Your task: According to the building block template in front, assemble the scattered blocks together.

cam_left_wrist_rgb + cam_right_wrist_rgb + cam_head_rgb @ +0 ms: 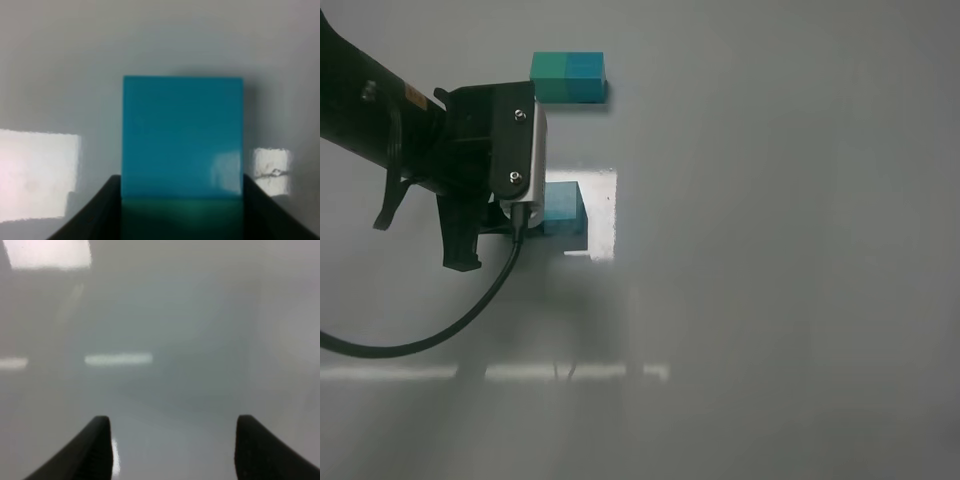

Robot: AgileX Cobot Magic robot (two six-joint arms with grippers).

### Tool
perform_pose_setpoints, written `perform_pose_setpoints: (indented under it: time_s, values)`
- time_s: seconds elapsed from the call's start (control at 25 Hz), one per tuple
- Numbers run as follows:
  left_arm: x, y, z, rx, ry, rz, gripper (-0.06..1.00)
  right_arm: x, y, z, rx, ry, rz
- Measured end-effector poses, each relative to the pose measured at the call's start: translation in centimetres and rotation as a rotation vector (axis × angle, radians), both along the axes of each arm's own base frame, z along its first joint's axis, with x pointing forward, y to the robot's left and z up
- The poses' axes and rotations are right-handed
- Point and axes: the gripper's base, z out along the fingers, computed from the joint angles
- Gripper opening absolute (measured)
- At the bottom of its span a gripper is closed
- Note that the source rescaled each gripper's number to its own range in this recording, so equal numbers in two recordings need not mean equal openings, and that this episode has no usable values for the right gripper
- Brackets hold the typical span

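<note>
The left gripper [182, 220], a black two-fingered claw, has its jaws drawn in against the sides of a small matte teal-green cube [182, 217], which sits low between the black fingertips [100, 210] in the left wrist view. A small matte cyan-blue cube [182, 135] lies directly beyond the green one, face to face with it, so the two scattered blocks form one line with no gap showing between them. Whether the gripper truly bears the green cube's weight or only pinches it on the surface cannot be told.

From the high camera, the left arm's black housing [485, 140] with its silver plate covers the green cube entirely; only the cyan-blue cube [563, 210] shows, just right of the gripper, resting on the pale grey tabletop [770, 250] beside a bright patch of reflected light [605, 215]. A black cable [460, 320] loops from the housing toward the near left.

Farther from the camera, beyond the gripper and clearly apart from the loose cubes, lies the building block template [568, 77], a short bar with a teal-green left half and a cyan-blue right half.

The right gripper [172, 445] has its dark jaws standing well apart with nothing between them, only bare grey table with streaks of glare. It does not appear in the high view.
</note>
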Motion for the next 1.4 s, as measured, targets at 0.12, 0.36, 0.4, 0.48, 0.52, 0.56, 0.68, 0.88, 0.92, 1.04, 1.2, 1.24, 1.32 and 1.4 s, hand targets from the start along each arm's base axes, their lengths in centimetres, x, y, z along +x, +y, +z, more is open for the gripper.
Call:
perform_pose_setpoints:
  time_s: [0.12,0.36,0.4,0.48,0.52,0.56,0.68,0.88,0.92,1.04,1.2,1.24,1.32,1.4]
  values:
    - [0.0,-0.1,0.1,-0.009,0.006,0.001,0.30,0.0,0.0,0.0,0.000,0.000,0.000]
    - [-0.1,-0.1,0.2,-0.023,0.018,0.011,0.96,0.0,0.0,0.0,0.000,0.000,0.000]
    - [-0.3,0.0,0.5,-0.029,0.015,0.012,0.98,0.0,0.0,0.0,0.000,0.000,0.000]
    - [-1.1,0.0,1.4,-0.039,-0.003,-0.001,1.00,0.0,0.0,0.0,0.000,0.000,0.000]
    - [-1.6,-0.1,2.0,-0.044,-0.020,-0.011,1.00,0.0,0.0,0.0,0.000,0.000,0.000]
    - [-2.1,0.0,2.8,-0.049,-0.043,-0.018,1.00,0.0,0.0,0.0,0.000,0.000,0.000]
    - [-4.1,0.7,5.3,-0.063,-0.098,-0.025,1.00,0.0,0.0,0.0,0.000,0.000,0.000]
    - [-6.9,3.6,8.1,-0.030,-0.162,0.069,0.99,0.0,0.0,0.0,0.000,0.000,0.000]
    - [-7.4,4.4,8.5,-0.006,-0.174,0.094,0.99,0.0,0.0,0.0,0.000,0.000,0.000]
    - [-8.9,6.5,9.2,0.035,-0.171,0.185,0.96,0.0,0.0,0.0,0.000,0.000,0.000]
    - [-10.8,9.7,9.8,0.056,-0.123,0.369,0.90,0.0,0.0,0.0,0.000,0.000,0.000]
    - [-11.2,10.5,9.9,0.059,-0.115,0.413,0.87,0.0,0.0,0.0,0.000,0.000,0.000]
    - [-12.1,11.9,10.3,0.039,-0.119,0.497,0.83,0.0,0.0,0.0,0.000,0.000,0.000]
    - [-12.9,13.1,10.4,0.004,-0.127,0.582,0.80,0.0,0.0,0.0,0.000,0.000,0.000]
